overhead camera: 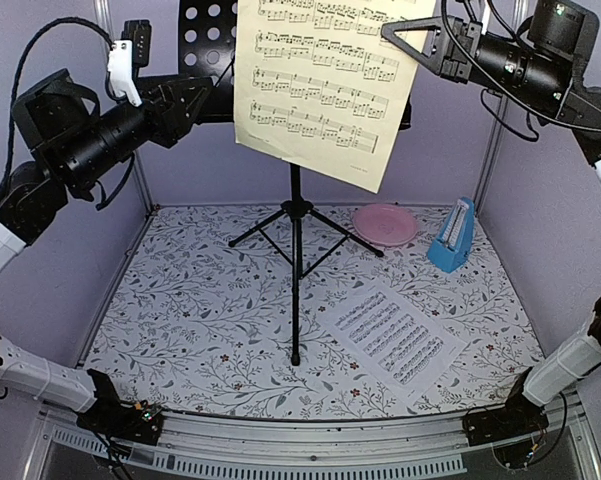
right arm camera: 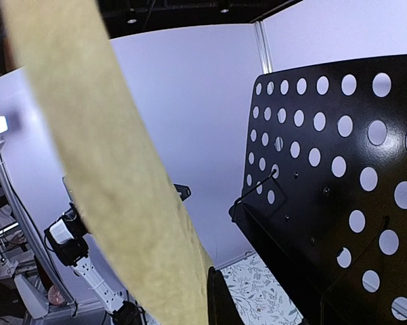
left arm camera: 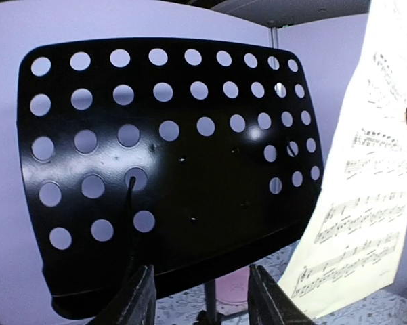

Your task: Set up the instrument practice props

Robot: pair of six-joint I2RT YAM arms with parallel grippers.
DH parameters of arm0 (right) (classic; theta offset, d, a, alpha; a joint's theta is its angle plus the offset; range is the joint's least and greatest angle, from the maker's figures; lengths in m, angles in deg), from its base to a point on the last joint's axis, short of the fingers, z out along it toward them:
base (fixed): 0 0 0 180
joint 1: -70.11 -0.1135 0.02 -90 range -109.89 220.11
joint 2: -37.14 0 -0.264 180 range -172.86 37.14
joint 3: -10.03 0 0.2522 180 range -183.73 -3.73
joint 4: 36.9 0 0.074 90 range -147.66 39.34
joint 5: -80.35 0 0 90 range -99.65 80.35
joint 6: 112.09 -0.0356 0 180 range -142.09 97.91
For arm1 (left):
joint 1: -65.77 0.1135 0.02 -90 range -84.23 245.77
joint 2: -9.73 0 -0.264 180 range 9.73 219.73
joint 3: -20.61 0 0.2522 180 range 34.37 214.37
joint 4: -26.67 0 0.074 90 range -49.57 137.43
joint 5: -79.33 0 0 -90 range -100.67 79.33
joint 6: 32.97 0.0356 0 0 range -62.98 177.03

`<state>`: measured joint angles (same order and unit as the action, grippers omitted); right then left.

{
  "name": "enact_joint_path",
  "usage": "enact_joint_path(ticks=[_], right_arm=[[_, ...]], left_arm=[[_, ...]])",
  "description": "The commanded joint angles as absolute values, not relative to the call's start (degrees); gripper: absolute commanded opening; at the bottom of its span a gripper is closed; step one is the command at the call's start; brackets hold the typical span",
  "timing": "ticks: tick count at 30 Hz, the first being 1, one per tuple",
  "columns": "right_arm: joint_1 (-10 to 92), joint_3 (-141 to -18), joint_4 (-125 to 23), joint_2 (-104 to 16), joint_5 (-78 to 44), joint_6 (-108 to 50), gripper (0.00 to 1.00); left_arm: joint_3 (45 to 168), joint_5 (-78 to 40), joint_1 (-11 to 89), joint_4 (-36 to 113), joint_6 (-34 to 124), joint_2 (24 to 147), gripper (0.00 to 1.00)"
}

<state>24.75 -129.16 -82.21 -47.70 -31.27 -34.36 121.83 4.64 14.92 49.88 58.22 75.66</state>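
Up high, the right gripper (overhead camera: 395,35) is pinched closed on the right edge of the pale-yellow sheet (overhead camera: 320,90). The sheet hangs tilted in front of the black music stand (overhead camera: 296,250), covering the right part of its holed panel. The left gripper (overhead camera: 202,98) sits at the panel's left side with its fingers apart, nothing between them.

From above you also see the stand's tripod planted on the flowered bench (overhead camera: 200,310). The white sheet (overhead camera: 395,335) lies flat to the right of the pole. The blue metronome (overhead camera: 453,238) stands further back, just beside a pink plate (overhead camera: 385,222).

The left wrist camera shows little of that. The panel fills its view, with the two spread fingers just below the bottom lip and the yellow sheet's printed side at the right edge. The right wrist camera gets only a blurred yellow band close to the lens, with the panel off to its right.
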Motion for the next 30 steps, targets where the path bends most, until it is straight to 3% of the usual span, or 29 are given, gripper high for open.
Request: enact_joint_path(ticks=[1,10,20,30], right_arm=[[24.46,-133.64,-82.61,-51.09,-27.67,-37.84,0.0],[24.48,-137.53,-79.01,-55.29,-19.42,-37.91,0.0],[24.42,-137.61,-74.74,-57.19,-16.02,-36.55,0.0],[24.45,-138.42,-74.02,-58.77,-15.48,-32.64,0.0]], left_arm=[[127.66,8.9,17.86,56.88,66.27,78.71,0.49],[142.31,-0.24,27.73,64.15,66.49,89.2,0.44],[146.95,-7.57,30.5,65.45,65.28,94.71,0.4],[149.75,-5.52,31.44,67.04,66.41,98.0,0.3]])
